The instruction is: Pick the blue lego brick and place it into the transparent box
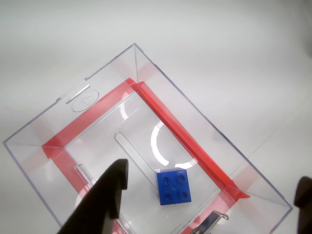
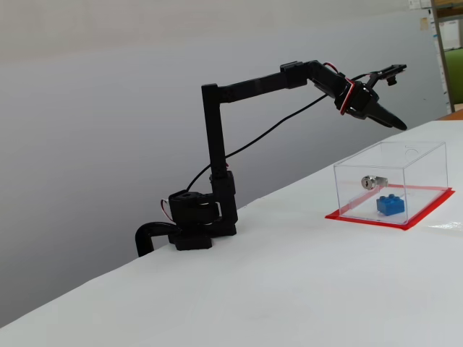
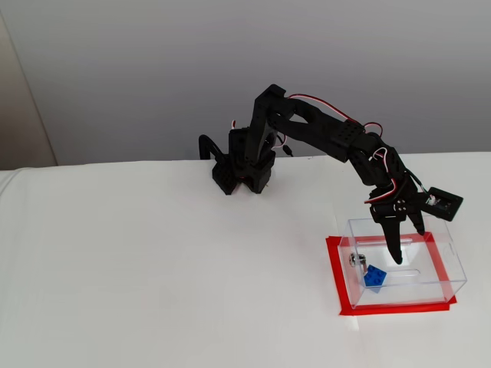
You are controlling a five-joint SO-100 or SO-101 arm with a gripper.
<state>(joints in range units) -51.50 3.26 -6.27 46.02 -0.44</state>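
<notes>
Brick, blue lego, lies flat on floor of transparent box, studs up, near the wall with the silver lock. Tool hangs above the box, fingers spread apart, empty; in wrist view brick sits between them, well below. Box on white desk.

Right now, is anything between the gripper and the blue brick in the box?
Nothing solid. In the wrist view the open gripper looks down on the blue lego brick lying inside the transparent box; only air separates them.
</notes>
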